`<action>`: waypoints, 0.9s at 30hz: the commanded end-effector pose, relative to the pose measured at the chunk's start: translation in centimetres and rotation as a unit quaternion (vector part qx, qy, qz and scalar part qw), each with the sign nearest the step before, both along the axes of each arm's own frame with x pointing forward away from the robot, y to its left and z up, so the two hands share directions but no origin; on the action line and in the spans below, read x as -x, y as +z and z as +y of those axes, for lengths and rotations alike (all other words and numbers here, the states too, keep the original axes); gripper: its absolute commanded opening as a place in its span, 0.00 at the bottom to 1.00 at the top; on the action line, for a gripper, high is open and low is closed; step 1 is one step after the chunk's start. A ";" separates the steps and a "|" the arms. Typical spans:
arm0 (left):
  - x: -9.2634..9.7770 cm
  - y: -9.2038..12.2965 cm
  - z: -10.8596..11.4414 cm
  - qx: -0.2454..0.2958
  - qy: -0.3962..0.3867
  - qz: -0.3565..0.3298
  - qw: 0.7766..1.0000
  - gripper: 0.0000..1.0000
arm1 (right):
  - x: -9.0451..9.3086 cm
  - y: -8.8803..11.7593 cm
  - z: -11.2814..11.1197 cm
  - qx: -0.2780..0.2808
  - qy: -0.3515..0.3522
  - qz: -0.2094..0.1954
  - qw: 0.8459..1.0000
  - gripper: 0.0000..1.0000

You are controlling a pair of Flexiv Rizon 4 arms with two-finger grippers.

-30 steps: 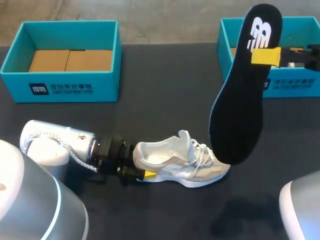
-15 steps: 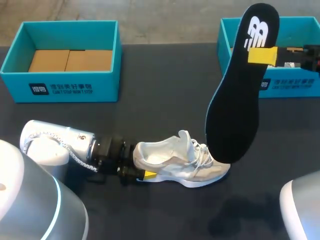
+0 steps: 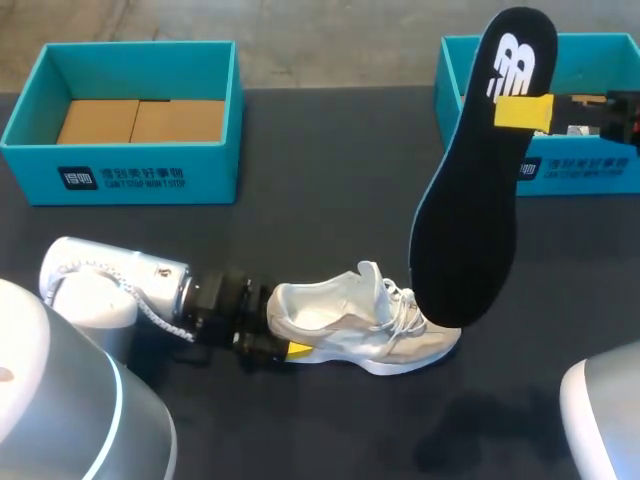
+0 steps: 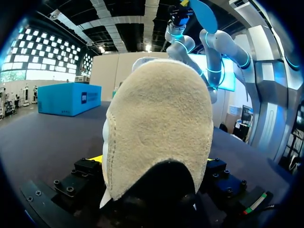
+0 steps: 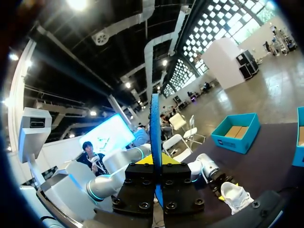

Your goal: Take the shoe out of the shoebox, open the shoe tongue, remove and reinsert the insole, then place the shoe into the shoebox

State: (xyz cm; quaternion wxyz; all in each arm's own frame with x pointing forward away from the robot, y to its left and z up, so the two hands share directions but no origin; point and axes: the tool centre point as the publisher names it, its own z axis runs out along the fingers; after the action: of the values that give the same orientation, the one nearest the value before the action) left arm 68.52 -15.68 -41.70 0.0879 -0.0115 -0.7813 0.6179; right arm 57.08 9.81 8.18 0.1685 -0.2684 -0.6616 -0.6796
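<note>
A white and beige shoe (image 3: pixel 360 325) lies on its sole on the dark table, toe to the right. My left gripper (image 3: pixel 283 328) sits low at the heel, open, one yellow fingertip (image 3: pixel 298 349) beside the near side of the shoe. In the left wrist view the beige heel (image 4: pixel 159 128) fills the space between the fingers of that gripper (image 4: pixel 154 164). My right gripper (image 3: pixel 525 112) holds the black insole (image 3: pixel 475 200) high over the shoe's toe, shut on its heel end. The right wrist view shows this insole (image 5: pixel 155 123) edge-on, standing between the jaws of the right gripper (image 5: pixel 156 166), with the shoe (image 5: pixel 236 197) far below.
A teal shoebox (image 3: pixel 120 178) with brown cardboard inside stands at the back left. A second teal shoebox (image 3: pixel 590 170) stands at the back right, behind the right gripper. Bare dark table lies between the boxes and in front of the shoe.
The insole's lower end has swung a little to the left. My left gripper's fingers have spread slightly at the heel, and less of the yellow tip shows.
</note>
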 end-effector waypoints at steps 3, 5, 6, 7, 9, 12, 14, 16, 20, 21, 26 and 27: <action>-0.2 0.4 1.1 -0.007 -0.002 -0.008 1.000 1.00 | 0.1 0.2 0.5 0.000 -0.003 0.001 1.000 0.00; -0.2 0.4 1.4 -0.009 -0.001 -0.011 1.000 1.00 | 0.1 0.2 0.5 0.000 -0.003 0.001 1.000 0.00; -0.3 0.5 1.5 -0.010 0.000 -0.012 1.000 1.00 | 0.1 0.2 0.5 0.000 -0.003 0.001 1.000 0.00; -0.3 0.5 1.6 -0.011 0.001 -0.012 1.000 1.00 | 0.1 0.2 0.5 0.000 -0.003 0.001 1.000 0.00; -0.3 0.6 1.7 -0.018 0.004 -0.015 1.000 1.00 | 0.1 0.2 0.5 0.000 -0.003 0.001 1.000 0.00; -0.4 1.0 1.9 -0.027 0.003 -0.019 0.999 1.00 | 0.1 0.2 0.5 0.000 -0.003 0.001 1.000 0.00; -0.4 1.3 2.0 -0.036 0.001 -0.024 0.999 1.00 | 0.1 0.2 0.5 0.000 -0.003 0.001 1.000 0.00; -0.3 1.5 2.1 -0.046 -0.001 -0.027 0.999 1.00 | 0.1 0.2 0.5 0.000 -0.003 0.001 1.000 0.00; -0.2 1.7 2.6 -0.071 -0.003 -0.030 0.997 1.00 | 0.1 0.2 0.5 0.000 -0.003 0.001 1.000 0.00; -0.2 1.7 2.7 -0.076 -0.005 -0.031 0.997 1.00 | 0.1 0.2 0.5 0.000 -0.003 0.001 1.000 0.00; 0.0 2.0 3.2 -0.108 -0.014 -0.042 0.993 1.00 | 0.1 0.2 0.5 0.000 -0.003 0.001 1.000 0.00; 0.0 2.1 3.3 -0.116 -0.019 -0.044 0.992 1.00 | 0.1 0.2 0.5 0.000 -0.003 0.001 1.000 0.00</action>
State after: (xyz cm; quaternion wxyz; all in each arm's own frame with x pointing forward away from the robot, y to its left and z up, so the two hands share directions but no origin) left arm 68.69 -12.69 -40.43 0.0637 -0.0404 -0.8382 0.5402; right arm 56.92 9.84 8.18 0.1672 -0.2692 -0.6613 -0.6799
